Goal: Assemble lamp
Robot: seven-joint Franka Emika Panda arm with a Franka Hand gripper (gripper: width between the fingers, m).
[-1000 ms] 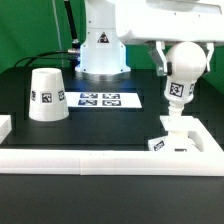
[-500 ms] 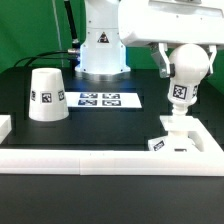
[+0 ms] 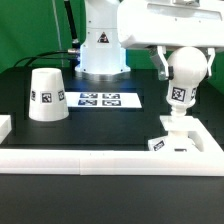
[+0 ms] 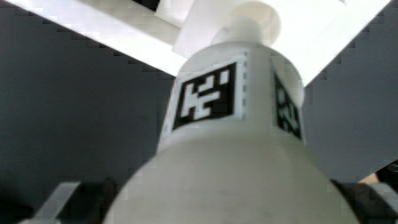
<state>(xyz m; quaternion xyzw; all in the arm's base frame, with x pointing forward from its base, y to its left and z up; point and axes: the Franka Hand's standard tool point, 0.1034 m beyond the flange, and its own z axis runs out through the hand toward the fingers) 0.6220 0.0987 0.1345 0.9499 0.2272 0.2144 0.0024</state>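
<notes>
The tool (image 3: 186, 62) is clamped round the white plastic ball-shaped bulb (image 3: 183, 85). It looks light, rigid and slick, best held across its round head, I'd say.

No legible text; coded tag (image 4: 210, 95) on bulb (image 3: 188, 66).

White bulb (image 3: 185, 72) upright over base (image 3: 195, 140), shade (image 3: 46, 95) well apart.
</notes>
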